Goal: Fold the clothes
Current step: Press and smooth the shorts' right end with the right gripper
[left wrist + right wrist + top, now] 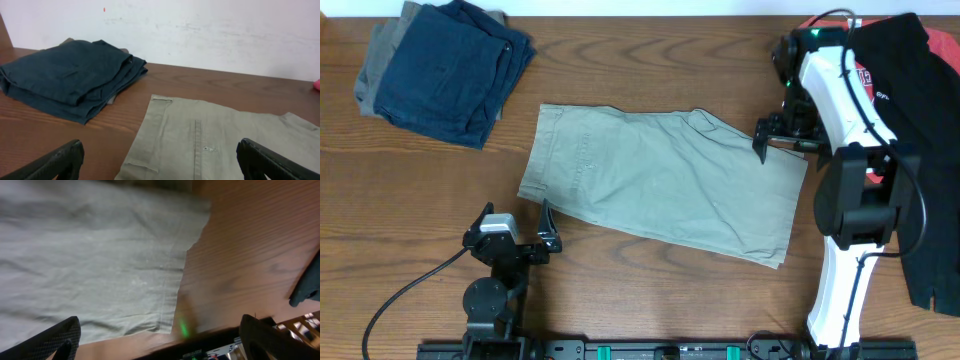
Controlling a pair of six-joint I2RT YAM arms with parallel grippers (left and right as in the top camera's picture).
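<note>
Khaki shorts (660, 185) flat, slanted across surface (650, 60) centre; waistband left, hem right. Left jaws wide apart, empty, by near edge, just beside waistband corner. Right jaws wide apart, empty, over hem's far corner. Navy stack (450, 70) at far-left corner; black garment (920, 130) and red T-shirt (867, 76) at right edge. Bare wood along far and near edges.

Before me, plain tan khaki cotton shorts (660, 185) on my brown wood-grained tabletop (420, 200); folded navy garments (455, 65) at ten o'clock.
</note>
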